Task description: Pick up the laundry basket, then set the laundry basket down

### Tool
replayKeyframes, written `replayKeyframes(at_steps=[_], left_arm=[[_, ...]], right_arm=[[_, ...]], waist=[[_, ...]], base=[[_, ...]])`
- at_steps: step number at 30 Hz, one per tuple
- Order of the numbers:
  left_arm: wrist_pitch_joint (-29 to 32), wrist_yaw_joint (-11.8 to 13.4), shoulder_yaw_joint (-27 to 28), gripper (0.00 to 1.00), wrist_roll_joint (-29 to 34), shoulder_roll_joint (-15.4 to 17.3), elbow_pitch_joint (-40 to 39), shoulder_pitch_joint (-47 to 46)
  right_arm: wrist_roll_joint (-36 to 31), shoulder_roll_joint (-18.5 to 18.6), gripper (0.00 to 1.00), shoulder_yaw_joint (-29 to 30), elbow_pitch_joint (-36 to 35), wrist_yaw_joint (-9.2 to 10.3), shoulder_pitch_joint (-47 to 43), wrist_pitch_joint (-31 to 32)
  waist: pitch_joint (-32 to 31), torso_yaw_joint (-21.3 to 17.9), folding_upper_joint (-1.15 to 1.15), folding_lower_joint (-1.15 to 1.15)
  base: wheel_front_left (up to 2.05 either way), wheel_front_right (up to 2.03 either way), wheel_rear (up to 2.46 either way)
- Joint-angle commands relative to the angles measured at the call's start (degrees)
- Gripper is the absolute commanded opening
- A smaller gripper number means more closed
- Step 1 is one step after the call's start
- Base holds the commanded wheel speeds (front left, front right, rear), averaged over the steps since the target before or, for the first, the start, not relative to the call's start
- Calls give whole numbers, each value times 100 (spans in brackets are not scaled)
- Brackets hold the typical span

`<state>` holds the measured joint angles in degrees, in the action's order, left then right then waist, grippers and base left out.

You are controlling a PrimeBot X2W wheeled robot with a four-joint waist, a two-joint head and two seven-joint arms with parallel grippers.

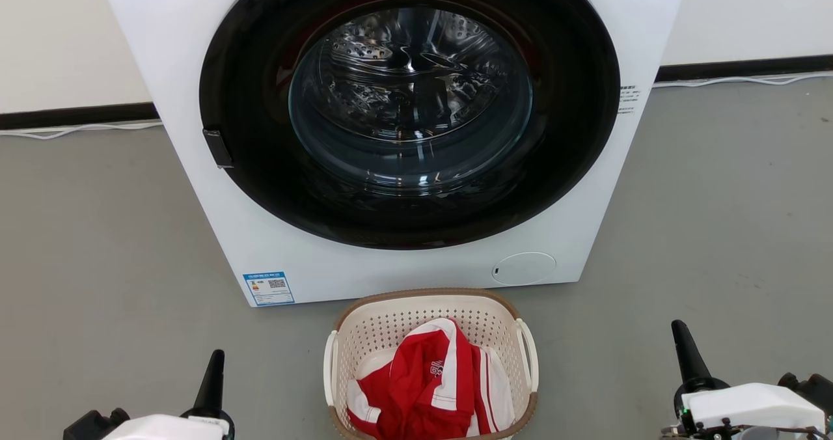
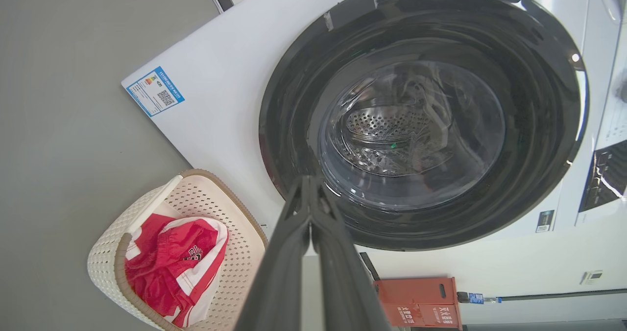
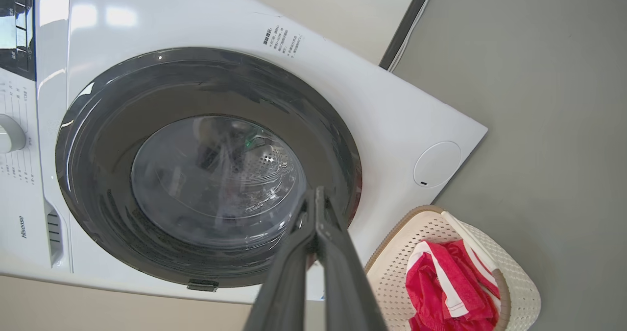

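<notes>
The laundry basket [image 1: 390, 326] stands on the grey floor just in front of the washer, cream and perforated with a brown rim and white side handles. A red and white garment [image 1: 429, 388] lies inside it. In the head view my left gripper [image 1: 215, 360] is at the lower left and my right gripper [image 1: 680, 332] at the lower right, both shut, empty and well clear of the basket's sides. The basket [image 2: 105, 245] appears at the lower left of the left wrist view beside the shut left gripper [image 2: 309, 181]. The basket [image 3: 519, 282] appears lower right beside the shut right gripper [image 3: 318, 194].
A white front-loading washer [image 1: 195, 56] with a dark round door [image 1: 410, 108] fills the space behind the basket. A white cable [image 1: 78, 129] runs along the wall's dark skirting. An orange box [image 2: 419, 301] stands by the washer in the left wrist view. Grey floor lies open on both sides.
</notes>
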<state>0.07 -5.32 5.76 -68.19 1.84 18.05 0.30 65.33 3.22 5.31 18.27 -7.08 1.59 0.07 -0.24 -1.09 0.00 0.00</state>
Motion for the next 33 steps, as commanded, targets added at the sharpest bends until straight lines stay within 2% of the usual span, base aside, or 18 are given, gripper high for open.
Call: replayKeyframes(at_steps=[1,33], left_arm=[[39,-60,106,0,-130,66,-189,-361],[594,-204,80,0,-2213,101,-381,-626]], right_arm=[[142,41,0,-73,-198,-29,336,49],[2476,-29,0,107,-406,-40,449,595]], waist=[[1,2,0,0],[38,100,0,0]], base=[[0,0,0],[0,0,0]])
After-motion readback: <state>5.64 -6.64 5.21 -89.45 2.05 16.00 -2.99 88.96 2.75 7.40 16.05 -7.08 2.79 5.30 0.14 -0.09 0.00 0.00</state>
